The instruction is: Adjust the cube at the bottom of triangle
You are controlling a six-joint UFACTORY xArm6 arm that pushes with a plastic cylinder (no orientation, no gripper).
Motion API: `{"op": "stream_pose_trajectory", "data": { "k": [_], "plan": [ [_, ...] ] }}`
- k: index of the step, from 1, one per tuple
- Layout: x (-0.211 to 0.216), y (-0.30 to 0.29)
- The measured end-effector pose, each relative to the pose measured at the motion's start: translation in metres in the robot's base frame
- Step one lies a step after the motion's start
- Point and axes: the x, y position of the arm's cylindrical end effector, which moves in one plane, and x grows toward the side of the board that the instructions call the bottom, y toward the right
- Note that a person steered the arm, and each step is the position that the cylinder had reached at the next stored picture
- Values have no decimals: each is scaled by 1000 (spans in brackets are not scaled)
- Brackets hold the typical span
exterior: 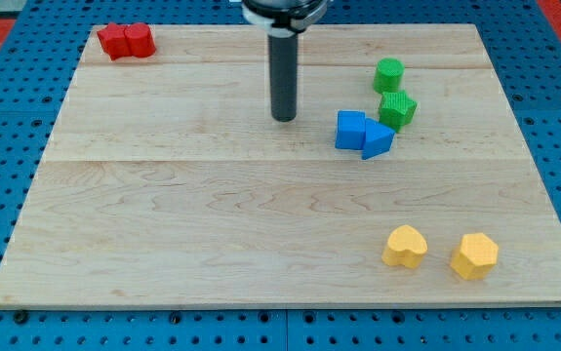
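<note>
A blue cube (350,129) and a blue triangle (378,141) sit touching at the view's right of centre; the cube is on the left, the triangle on its lower right. My tip (284,118) rests on the board to the left of the blue cube, with a gap of about a block's width between them. The dark rod rises straight up from there to the view's top.
A green cylinder (389,74) and a green block (397,108) lie just above right of the blue pair. Two red blocks (127,41) sit at the top left corner. A yellow heart (405,247) and a yellow hexagon (474,255) lie at the bottom right. The wooden board (163,224) ends at blue pegboard.
</note>
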Motion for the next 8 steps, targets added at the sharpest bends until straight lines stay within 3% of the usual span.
{"op": "stream_pose_trajectory", "data": {
  "k": [1,3,7,8],
  "plan": [
    [-6,37],
    [65,100],
    [83,62],
    [66,16]
  ]
}}
